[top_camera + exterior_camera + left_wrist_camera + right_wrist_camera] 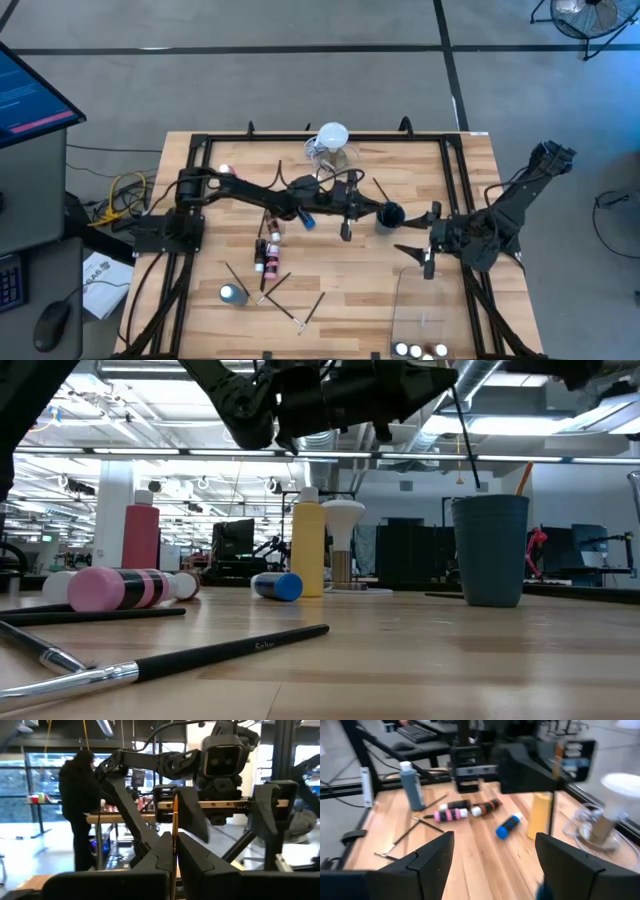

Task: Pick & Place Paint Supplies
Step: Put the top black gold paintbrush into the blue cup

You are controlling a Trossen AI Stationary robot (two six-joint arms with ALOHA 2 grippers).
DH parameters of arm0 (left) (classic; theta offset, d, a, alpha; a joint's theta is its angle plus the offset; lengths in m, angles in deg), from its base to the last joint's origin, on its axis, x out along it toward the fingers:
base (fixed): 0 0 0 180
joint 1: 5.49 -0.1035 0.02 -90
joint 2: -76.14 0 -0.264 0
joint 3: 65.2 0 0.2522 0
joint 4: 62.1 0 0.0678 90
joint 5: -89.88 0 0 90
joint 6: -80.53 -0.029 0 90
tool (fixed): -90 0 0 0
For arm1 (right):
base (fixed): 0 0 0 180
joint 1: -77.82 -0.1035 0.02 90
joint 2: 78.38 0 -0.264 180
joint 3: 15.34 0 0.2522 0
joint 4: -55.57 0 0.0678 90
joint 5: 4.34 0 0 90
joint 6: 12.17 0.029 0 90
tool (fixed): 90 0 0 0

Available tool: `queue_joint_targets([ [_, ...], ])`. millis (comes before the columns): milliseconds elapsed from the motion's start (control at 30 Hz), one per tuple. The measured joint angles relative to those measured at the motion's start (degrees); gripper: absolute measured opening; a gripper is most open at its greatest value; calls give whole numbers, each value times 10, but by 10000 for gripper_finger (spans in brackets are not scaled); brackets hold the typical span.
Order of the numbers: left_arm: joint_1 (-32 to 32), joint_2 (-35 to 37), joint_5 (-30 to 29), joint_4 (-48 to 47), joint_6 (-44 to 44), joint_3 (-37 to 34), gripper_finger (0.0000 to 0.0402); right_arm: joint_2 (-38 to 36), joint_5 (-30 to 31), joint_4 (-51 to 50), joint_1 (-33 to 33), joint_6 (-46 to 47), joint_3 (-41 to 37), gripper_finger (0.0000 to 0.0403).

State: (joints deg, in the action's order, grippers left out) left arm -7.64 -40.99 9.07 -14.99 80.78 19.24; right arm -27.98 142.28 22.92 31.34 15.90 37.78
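Your wooden bench sits in an open workshop. A thin paintbrush is pinched upright in your left claw, just beside the dark cup, so you appear mid-delivery: next, centre it over the cup and release. Your right claw waits spread and empty on the cup's other side.

Dark cup and scattered brushes obstruct mid-table.

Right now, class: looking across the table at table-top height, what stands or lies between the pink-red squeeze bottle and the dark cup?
In the low view, between the pink-red squeeze bottle and the dark cup: a lying blue-capped bottle, the upright yellow bottle and the white-topped lamp.
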Motion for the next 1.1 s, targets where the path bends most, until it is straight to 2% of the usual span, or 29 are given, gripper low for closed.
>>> queue_joint_targets([
  [167, -1, -9, -27, 9, -36, 3, 1, 0, 17, -45, 0, 49, 0, 272],
  [1100, -8, -34, -52, 10, -28, 3, 1, -8, 36, -46, -11, 44, 0, 272],
])
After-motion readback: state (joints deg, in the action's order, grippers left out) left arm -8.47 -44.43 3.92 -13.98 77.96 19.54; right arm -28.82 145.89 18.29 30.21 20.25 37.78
